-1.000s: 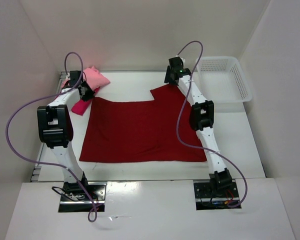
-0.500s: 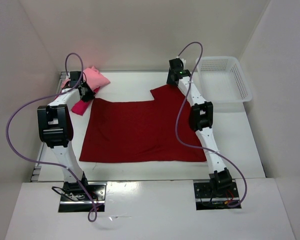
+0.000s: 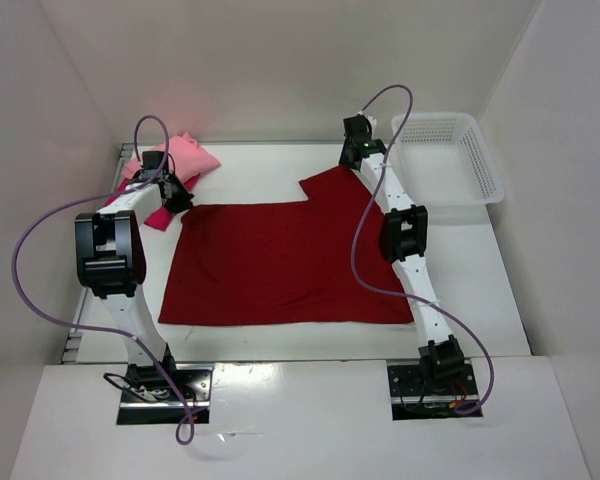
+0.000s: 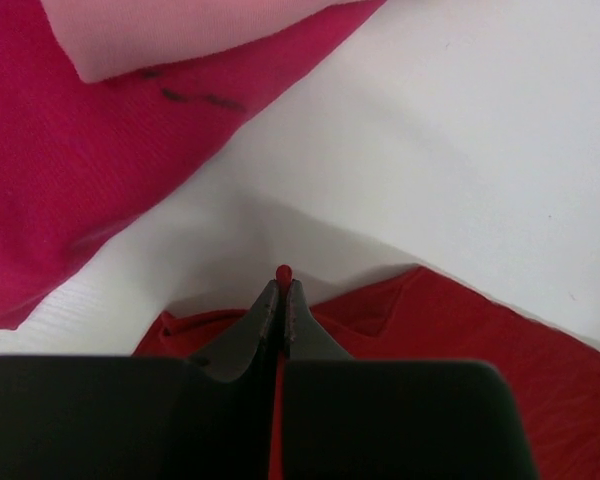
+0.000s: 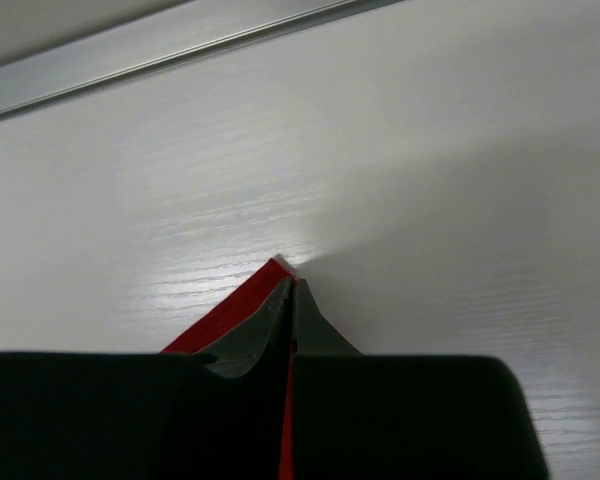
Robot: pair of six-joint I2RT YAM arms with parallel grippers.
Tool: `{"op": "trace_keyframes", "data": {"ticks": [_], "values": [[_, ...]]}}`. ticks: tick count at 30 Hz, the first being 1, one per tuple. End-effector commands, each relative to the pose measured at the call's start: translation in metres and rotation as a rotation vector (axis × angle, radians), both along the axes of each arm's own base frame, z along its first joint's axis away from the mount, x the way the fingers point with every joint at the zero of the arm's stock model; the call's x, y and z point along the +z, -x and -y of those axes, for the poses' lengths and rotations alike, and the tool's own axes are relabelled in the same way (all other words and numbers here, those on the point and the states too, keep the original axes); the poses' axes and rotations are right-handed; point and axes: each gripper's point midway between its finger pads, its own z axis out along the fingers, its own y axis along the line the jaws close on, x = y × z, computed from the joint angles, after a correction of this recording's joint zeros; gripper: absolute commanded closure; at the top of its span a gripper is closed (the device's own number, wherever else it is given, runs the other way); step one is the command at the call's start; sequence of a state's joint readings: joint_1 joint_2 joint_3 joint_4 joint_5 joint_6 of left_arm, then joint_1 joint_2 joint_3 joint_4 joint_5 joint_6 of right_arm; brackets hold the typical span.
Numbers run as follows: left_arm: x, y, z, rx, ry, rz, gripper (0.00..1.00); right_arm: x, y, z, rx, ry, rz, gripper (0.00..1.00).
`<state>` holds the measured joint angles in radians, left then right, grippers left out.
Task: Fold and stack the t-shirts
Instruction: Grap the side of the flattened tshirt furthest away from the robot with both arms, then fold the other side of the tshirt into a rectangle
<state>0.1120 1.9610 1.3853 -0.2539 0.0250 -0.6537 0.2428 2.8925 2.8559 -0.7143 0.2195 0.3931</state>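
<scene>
A dark maroon red t-shirt [image 3: 280, 262] lies spread flat in the middle of the table. My left gripper [image 3: 177, 196] is shut on its far left corner [image 4: 283, 271]. My right gripper [image 3: 356, 160] is shut on the tip of its far right sleeve [image 5: 278, 266]. Red cloth shows pinched between both pairs of fingers. At the far left lie a light pink t-shirt [image 3: 188, 152] and a crimson-magenta t-shirt [image 3: 160, 214], partly under the pink one; they fill the upper left of the left wrist view, crimson-magenta t-shirt [image 4: 70, 160], pink t-shirt [image 4: 170, 30].
A white mesh basket [image 3: 445, 165] stands at the far right, just beyond my right gripper. White walls close in the table on three sides. A metal strip [image 5: 170, 45] runs along the back edge.
My right gripper has closed on the sleeve tip; it stood open a second ago. My left gripper has shifted slightly toward the front with its corner of the red shirt.
</scene>
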Motion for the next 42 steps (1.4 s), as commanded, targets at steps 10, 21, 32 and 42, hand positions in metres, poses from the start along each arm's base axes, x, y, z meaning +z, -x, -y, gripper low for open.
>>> {"op": "trace_keyframes", "data": {"ticks": [10, 21, 32, 42], "values": [[0.048, 0.003, 0.005, -0.038, -0.017, 0.112, 1.0, 0.145, 0.013, -0.01, 0.06, -0.101, 0.151, 0.99], [0.071, 0.021, 0.007, -0.078, -0.048, 0.149, 1.0, 0.155, 0.115, 0.001, 0.094, -0.168, 0.004, 0.99], [0.071, 0.076, -0.007, -0.045, -0.032, 0.105, 1.0, 0.167, 0.247, 0.042, 0.083, -0.225, -0.067, 0.99], [0.053, 0.122, -0.018, -0.001, -0.034, 0.029, 1.0, 0.139, 0.353, 0.061, 0.041, -0.208, -0.248, 1.0]]}}
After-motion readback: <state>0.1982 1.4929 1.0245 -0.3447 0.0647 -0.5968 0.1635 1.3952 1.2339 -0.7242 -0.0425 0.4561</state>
